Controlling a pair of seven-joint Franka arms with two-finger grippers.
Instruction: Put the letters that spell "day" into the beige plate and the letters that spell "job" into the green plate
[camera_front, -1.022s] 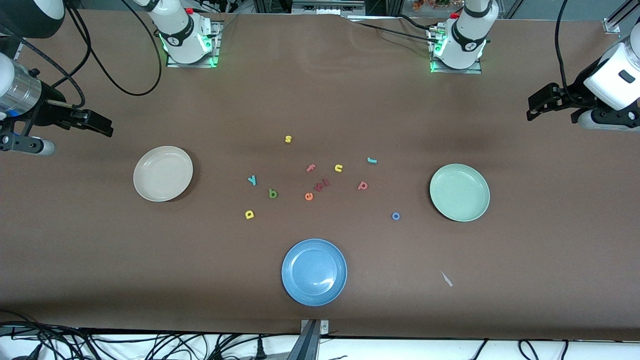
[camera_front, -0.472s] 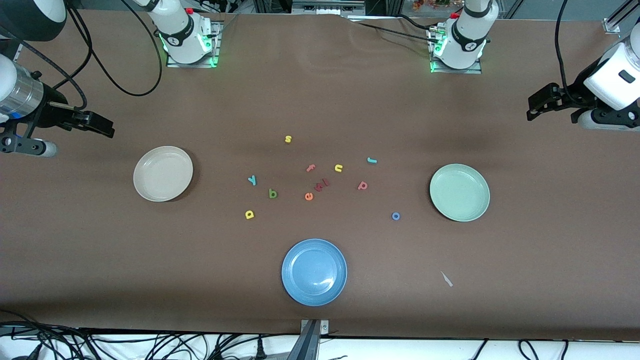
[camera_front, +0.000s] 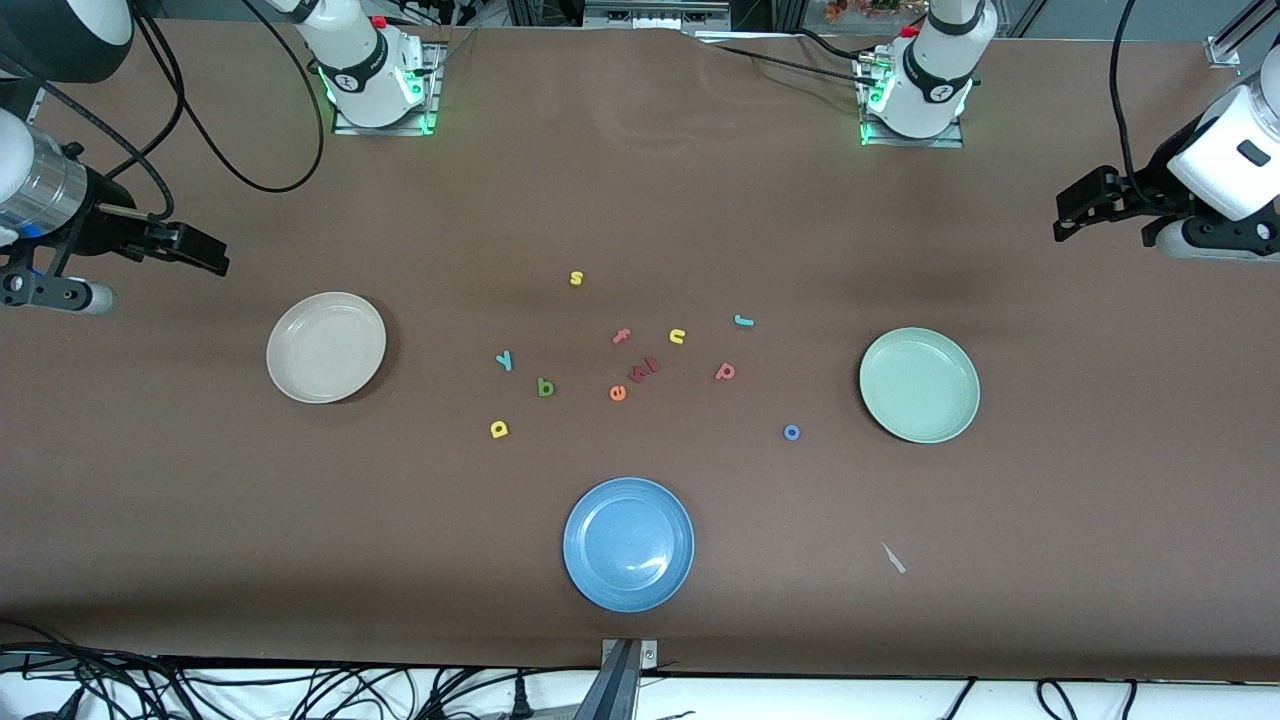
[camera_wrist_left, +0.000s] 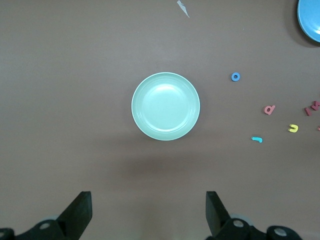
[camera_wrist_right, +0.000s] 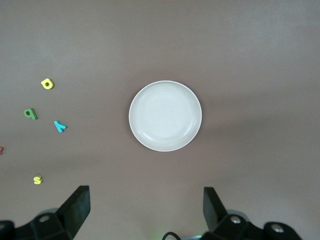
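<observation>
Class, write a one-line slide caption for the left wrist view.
Open left gripper hangs above the empty green plate, foam letters scattered beside it.

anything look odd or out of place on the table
One thing: a small pale scrap lies on the bare table, nearer the front camera than the green plate. It is neither letter nor plate. All three plates sit flat and empty, and the letters lie loose mid-table. Both grippers wait open at the table's ends.

- Round cream-beige plate (camera_front: 326, 347) sits empty at the right arm's end of the tabletop.
- Round mint-green plate (camera_front: 919, 385) sits empty at the left arm's end.
- Yellow foam d (camera_front: 500, 429), green foam b-shape (camera_front: 545, 387) and cyan foam y (camera_front: 505, 360) lie flat toward the beige plate.
- Teal foam j (camera_front: 743, 321), pinkish-red foam p-shape (camera_front: 726, 371) and blue foam ring o (camera_front: 791, 432) lie flat toward the green plate.
</observation>
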